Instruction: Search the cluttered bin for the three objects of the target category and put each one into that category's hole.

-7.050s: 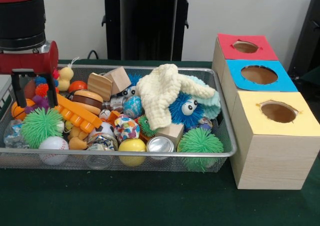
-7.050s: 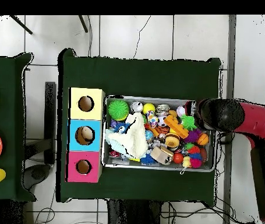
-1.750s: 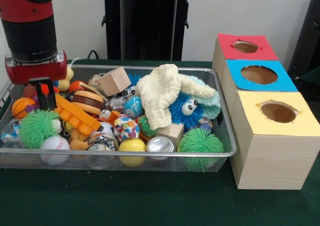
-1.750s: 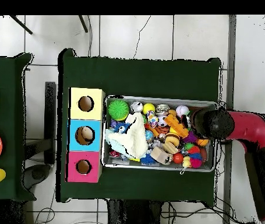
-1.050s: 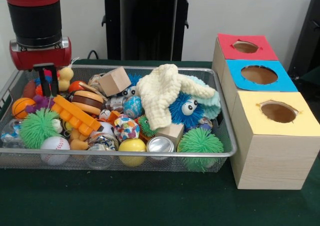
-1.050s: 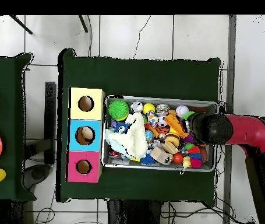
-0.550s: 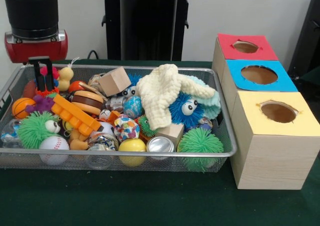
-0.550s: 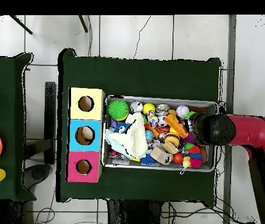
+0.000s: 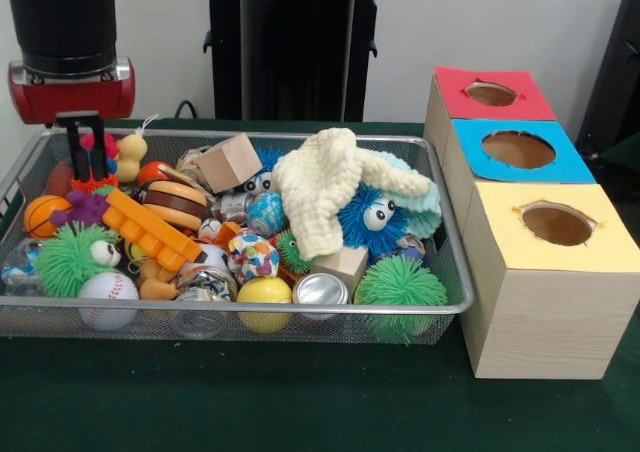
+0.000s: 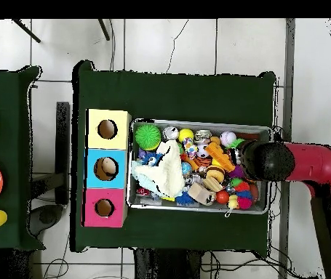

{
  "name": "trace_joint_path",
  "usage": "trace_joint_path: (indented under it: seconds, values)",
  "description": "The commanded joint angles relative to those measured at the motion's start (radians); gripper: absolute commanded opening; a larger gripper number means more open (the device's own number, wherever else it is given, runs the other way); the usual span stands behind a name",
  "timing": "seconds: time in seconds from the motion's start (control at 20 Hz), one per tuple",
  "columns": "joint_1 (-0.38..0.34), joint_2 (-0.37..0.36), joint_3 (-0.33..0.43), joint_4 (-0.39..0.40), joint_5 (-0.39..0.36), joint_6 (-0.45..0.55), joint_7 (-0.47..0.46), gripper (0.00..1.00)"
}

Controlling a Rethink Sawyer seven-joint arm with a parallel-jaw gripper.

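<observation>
A wire mesh bin (image 9: 250,317) on the green table is packed with toys. Among them are a green spiky ball with an eye (image 9: 72,257), a baseball (image 9: 107,294), an orange toothed block (image 9: 150,227), a toy burger (image 9: 175,202), a wooden block (image 9: 230,160), a cream cloth (image 9: 325,187) and a blue furry ball with eyes (image 9: 370,217). My gripper (image 9: 86,175) hangs over the bin's left end with its fingers (image 9: 75,147) pressed together. Its tips sit just above a red spiky ball (image 9: 93,184). In the overhead view the arm's wrist (image 10: 266,161) hides the gripper.
Three wooden boxes with round holes stand right of the bin: red top (image 9: 520,107), blue top (image 9: 470,157), yellow top (image 9: 500,237). Overhead they are the yellow box (image 10: 108,128), blue box (image 10: 106,168) and red box (image 10: 104,207), left of the bin (image 10: 197,122).
The gripper has shifted a little at the bin's left end with its fingers together. The green spiky ball has turned to show its eye. Since half a second ago it has barely moved.
</observation>
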Motion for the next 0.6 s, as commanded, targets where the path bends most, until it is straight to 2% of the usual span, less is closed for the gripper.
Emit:
trace_joint_path:
  seconds: [0.05,0.25,0.6]
  values:
    - [0.016,0.056,-0.031,0.027,-0.029,-0.023,-0.041,0.00]
    - [0.021,0.096,-0.040,-0.020,-0.045,-0.014,-0.055,0.00]
    - [-0.002,0.163,-0.022,-0.105,-0.049,0.008,-0.133,0.00]
